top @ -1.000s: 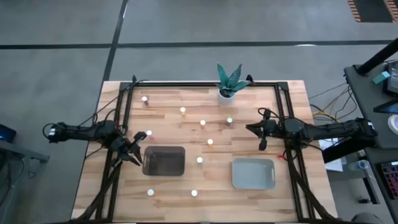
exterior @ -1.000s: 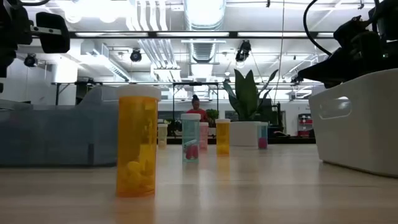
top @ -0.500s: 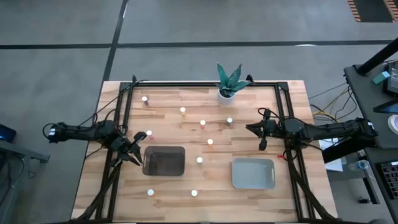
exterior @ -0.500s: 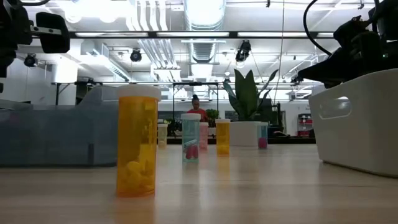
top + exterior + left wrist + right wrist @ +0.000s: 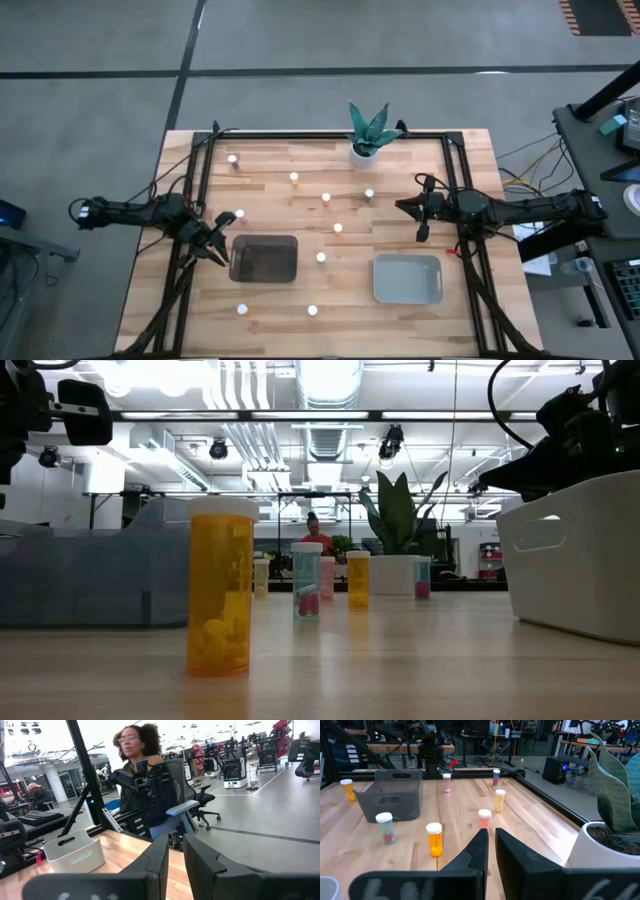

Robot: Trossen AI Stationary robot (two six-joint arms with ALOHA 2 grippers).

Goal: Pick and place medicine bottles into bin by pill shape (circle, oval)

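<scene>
On the wooden counter (image 5: 400, 190) the medicine bottles (image 5: 325, 198) stand scattered, white-capped and upright, all outside the bins: several across the middle and far half, one near the far left corner (image 5: 232, 159), two at the near edge (image 5: 241, 309). The dark translucent bin (image 5: 264, 259) sits left of centre, the pale grey-green bin (image 5: 407, 279) to its right, well apart. The left gripper (image 5: 214, 244) hovers just beside the dark bin's left end, jaws narrow with only a slim gap between them and holding nothing. The right gripper (image 5: 418, 214) hangs near the counter's right side, jaws likewise nearly together and empty. A potted plant (image 5: 369, 131) stands at the far edge. No label or writing on the bottles can be read.
</scene>
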